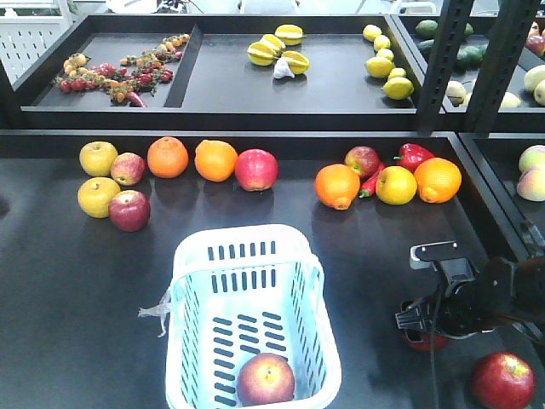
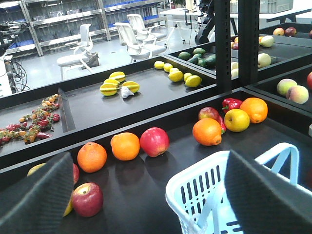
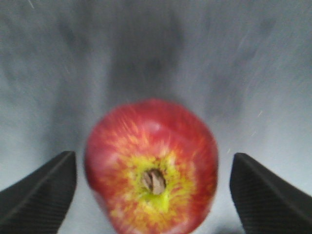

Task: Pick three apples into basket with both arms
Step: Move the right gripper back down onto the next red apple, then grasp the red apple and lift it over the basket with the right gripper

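Entry, R gripper: jaws spread, nothing pinched. Apple on the tabletop, dead centre between the fingers, stem up toward me, no long axis to mind. I judge a straight drop suffices. Basket at 9 o'clock in the front view. L gripper spread, empty.

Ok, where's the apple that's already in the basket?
Front view, bottom centre: the apple lies alone on the floor of the basket, at the end nearest the camera.
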Controlling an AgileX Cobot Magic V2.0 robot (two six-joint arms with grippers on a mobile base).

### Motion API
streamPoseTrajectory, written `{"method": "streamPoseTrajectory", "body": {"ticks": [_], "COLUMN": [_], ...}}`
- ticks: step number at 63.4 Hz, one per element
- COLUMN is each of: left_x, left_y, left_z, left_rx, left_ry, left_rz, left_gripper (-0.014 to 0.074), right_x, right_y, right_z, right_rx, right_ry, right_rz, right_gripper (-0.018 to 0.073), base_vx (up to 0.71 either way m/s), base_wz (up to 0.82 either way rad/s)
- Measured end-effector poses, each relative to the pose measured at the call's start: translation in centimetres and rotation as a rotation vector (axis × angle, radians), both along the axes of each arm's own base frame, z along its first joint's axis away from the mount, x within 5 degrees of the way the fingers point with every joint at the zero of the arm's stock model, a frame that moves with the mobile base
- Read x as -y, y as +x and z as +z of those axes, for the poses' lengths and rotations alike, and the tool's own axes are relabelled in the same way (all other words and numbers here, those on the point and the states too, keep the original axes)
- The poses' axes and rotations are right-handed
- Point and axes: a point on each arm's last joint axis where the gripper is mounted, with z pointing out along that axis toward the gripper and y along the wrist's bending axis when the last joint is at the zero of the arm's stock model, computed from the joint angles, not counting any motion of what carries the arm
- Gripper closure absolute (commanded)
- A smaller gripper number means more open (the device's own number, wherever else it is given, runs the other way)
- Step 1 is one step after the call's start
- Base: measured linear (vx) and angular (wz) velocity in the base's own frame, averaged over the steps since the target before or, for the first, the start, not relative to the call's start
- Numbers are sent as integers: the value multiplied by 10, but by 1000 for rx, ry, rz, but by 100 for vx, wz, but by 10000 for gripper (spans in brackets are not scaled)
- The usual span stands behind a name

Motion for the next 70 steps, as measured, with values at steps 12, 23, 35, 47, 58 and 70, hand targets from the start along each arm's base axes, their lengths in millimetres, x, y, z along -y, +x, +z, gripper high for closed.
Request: {"method": "streamPoseTrajectory", "body": {"ticks": [12, 23, 35, 47, 58, 70], "left_x": [0, 0, 0, 0, 0, 0], "left_y": [0, 0, 0, 0, 0, 0], "left_z": [0, 0, 0, 0, 0, 0], "left_rx": [0, 0, 0, 0, 0, 0], "left_ry": [0, 0, 0, 0, 0, 0], "left_rz": [0, 0, 0, 0, 0, 0], "left_gripper": [4, 4, 4, 4, 4, 4], "right_x": [0, 0, -2, -5, -6, -9], "right_y": [0, 0, -4, -12, -22, -47], "right_z": [-4, -4, 5, 45, 93, 140], "right_rx": [-11, -16, -55, -19, 94, 161], "right_ry": [0, 3, 31, 72, 100, 174], "right_rz": [-2, -5, -14, -16, -6, -2], "right_gripper": [113, 175, 174, 174, 174, 174], "base_vx": [0, 0, 0, 0, 0, 0], "base_wz": [0, 0, 0, 0, 0, 0]}}
